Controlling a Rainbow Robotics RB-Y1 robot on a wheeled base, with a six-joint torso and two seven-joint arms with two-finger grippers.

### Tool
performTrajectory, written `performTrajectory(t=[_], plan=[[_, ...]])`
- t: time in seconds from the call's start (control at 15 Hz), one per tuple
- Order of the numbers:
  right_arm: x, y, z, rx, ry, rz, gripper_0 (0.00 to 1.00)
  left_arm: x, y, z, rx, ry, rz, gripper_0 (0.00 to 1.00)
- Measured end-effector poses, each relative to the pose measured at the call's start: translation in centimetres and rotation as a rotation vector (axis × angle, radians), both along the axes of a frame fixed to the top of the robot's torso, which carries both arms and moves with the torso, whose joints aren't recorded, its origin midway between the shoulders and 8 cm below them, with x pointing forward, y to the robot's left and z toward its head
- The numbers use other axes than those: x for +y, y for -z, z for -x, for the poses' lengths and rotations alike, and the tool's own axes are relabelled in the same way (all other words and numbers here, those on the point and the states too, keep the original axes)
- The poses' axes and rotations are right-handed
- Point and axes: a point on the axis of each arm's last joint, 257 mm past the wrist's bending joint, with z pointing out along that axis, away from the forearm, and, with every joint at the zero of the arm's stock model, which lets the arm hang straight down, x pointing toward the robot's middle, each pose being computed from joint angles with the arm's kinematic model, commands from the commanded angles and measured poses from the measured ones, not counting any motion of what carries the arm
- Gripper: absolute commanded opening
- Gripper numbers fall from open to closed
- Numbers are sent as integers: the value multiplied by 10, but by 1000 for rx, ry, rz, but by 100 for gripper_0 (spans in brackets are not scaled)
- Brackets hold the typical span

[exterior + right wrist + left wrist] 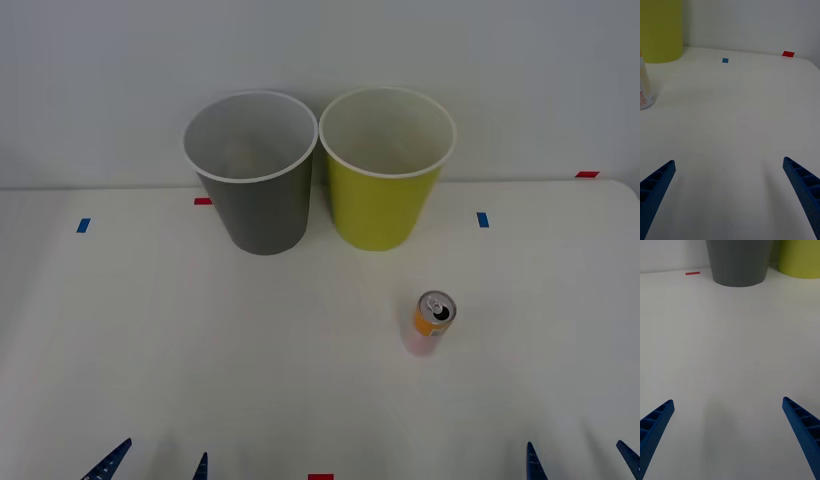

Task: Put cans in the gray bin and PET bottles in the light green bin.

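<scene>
I'm looking at a lab-style test setup: a plain white tabletop (200,350) against a bare pale wall (100,80), with small blue tape squares (483,219) and red tape marks (203,201) as position markers.

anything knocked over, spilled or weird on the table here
Nothing stands out. The can stands upright on the table, in front of the light green bin; the gray bin beside it is upright too. No spills. Both hands, left and right, are open.

I note: gray bin (262,205) white-rimmed; light green bin (380,205) likewise; can (431,324) orange over pale pink, silver top.
</scene>
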Motion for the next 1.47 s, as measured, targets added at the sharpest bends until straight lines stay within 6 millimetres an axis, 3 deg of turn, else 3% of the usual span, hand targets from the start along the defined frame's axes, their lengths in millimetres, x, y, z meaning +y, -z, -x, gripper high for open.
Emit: performTrajectory(t=[1.2,1.4,1.47], plan=[[0,0,0,0,0,0,100,0,0,0,0,0,0,100],[4,20,6,34,5,-14,100,0,0,0,0,0,0,100],[8,16,5,12,0,-23,100,0,0,0,0,0,0,100]])
